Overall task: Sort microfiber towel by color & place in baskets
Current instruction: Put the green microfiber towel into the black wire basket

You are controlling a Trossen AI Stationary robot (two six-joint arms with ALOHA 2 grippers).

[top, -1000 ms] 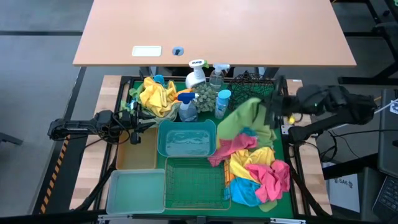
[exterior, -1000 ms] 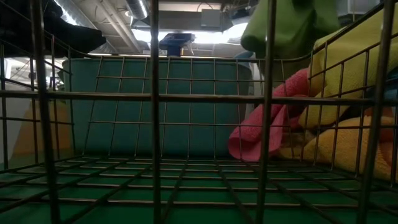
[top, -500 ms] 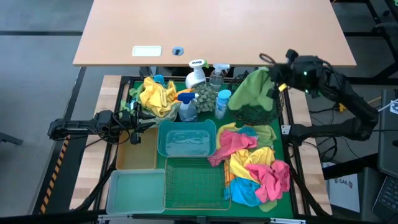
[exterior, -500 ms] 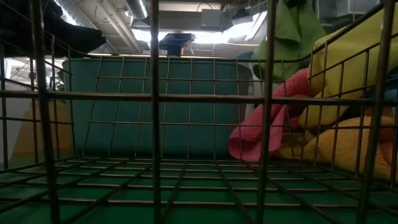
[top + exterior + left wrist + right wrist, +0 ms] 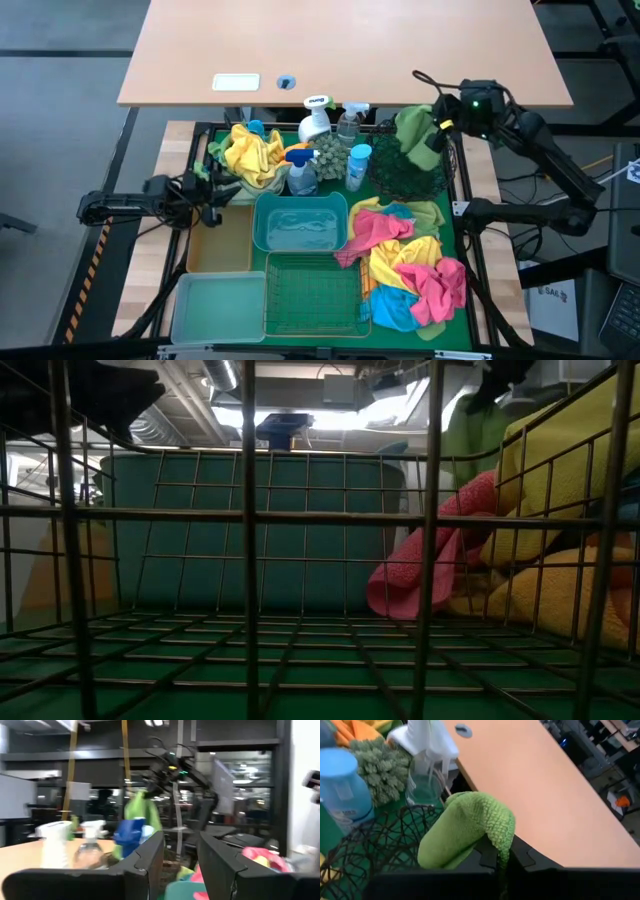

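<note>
My right gripper (image 5: 441, 129) is shut on a green towel (image 5: 414, 134) over the far right rim of the round black wire basket (image 5: 408, 170). In the low view the towel (image 5: 468, 422) hangs at the upper right. A pile of pink, yellow and blue towels (image 5: 412, 268) lies on the green mat at the right. The teal tub (image 5: 300, 222), the green wire basket (image 5: 312, 295), the clear bin (image 5: 217, 306) and the tan tray (image 5: 220, 243) stand to its left. My left gripper (image 5: 181, 856) waits open at the table's left (image 5: 212, 190), with nothing between its fingers. My right gripper pinches a bunched fold of the green towel (image 5: 496, 839) between its two fingers. The fingers slant down from the table's far right side. The rest of the towel (image 5: 455, 835) droops ahead of the fingers above the basket's wires; whether it touches them I cannot tell.
Spray bottles (image 5: 318, 122) and a blue-capped bottle (image 5: 357, 165) stand beside the black basket on its left. More yellow towels (image 5: 255, 150) lie heaped at the far left. A tan tabletop (image 5: 345, 50) lies beyond the far edge.
My right gripper has swung toward the table's far edge with the green towel, from above the towel pile to above the black basket. The towel, spread wide and hanging then, is now bunched up small by the basket's far rim. My left gripper has tipped up a little.
</note>
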